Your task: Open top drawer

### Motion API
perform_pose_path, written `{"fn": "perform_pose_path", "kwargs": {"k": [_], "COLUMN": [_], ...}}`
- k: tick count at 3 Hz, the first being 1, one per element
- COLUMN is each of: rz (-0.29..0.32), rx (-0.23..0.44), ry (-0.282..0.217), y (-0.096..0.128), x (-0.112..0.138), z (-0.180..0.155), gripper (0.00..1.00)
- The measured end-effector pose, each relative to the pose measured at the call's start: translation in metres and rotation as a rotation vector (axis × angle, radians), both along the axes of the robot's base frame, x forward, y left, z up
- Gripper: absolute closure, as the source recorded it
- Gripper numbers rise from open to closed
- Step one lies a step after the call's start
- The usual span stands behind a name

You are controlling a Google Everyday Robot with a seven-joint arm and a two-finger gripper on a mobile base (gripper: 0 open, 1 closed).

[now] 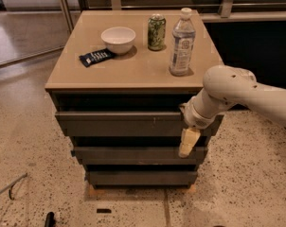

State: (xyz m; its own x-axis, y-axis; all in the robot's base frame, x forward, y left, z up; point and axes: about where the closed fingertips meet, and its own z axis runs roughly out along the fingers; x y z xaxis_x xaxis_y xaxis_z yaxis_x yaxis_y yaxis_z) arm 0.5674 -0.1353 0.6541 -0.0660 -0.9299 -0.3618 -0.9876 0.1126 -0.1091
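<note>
The top drawer (119,123) is the widest of three dark grey handleless fronts under the tan cabinet top; it stands slightly out from the cabinet body, with a dark gap above it. My gripper (187,143) hangs from the white arm at the drawer's right end, its pale fingers pointing down in front of the gap between the top drawer and the middle drawer (133,154). The wrist covers the right end of the top drawer's front.
On the cabinet top (133,74) stand a white bowl (118,39), a green can (156,31), a clear water bottle (182,42) and a dark snack packet (96,56). The bottom drawer (138,178) is narrowest. Speckled floor surrounds the cabinet.
</note>
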Motion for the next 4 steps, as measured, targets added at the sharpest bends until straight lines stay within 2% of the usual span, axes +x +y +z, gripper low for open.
{"fn": "perform_pose_path", "kwargs": {"k": [1,2,4], "rz": [-0.002,0.0,0.015], "rx": [0.009,-0.002,-0.007], "ry": [0.009,0.04,0.152], "y": [-0.003,-0.011,-0.029], "x": [-0.008,-0.022,-0.061], "z": [0.005,0.011,0.018], "gripper": [0.0,0.0,0.0]}}
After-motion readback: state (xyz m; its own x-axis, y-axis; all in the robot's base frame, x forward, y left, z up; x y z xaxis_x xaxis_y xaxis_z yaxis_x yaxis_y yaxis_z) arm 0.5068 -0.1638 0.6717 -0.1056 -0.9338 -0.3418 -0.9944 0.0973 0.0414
